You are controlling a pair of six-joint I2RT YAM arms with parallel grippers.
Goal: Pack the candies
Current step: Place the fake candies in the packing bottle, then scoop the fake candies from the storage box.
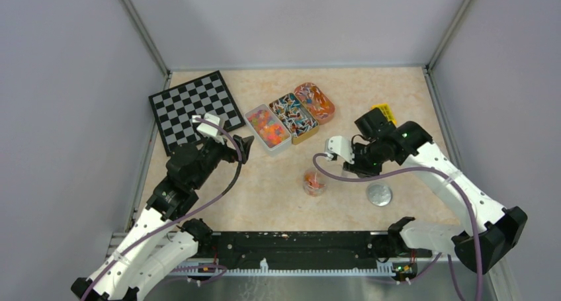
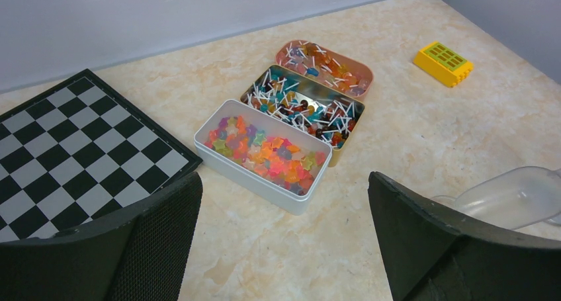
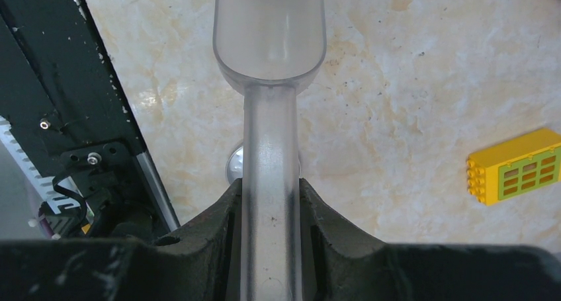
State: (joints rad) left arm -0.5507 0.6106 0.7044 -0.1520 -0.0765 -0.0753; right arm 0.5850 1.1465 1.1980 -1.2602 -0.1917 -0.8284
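Note:
The candies, tiny orange, red, pink and blue sweets, fill a white tin at the back centre of the table; they also show in the top view. A small clear jar holding a few orange candies stands mid-table. My right gripper is shut on the handle of a clear plastic scoop, whose bowl looks empty and reaches toward the jar. In the top view the right gripper is right of the jar. My left gripper is open and empty, just in front of the white tin.
A gold tin of stick sweets and a pink tin lie beside the white tin. A chessboard lies at back left. A yellow block lies at right. A round metal lid lies below my right gripper. A black rail runs along the near edge.

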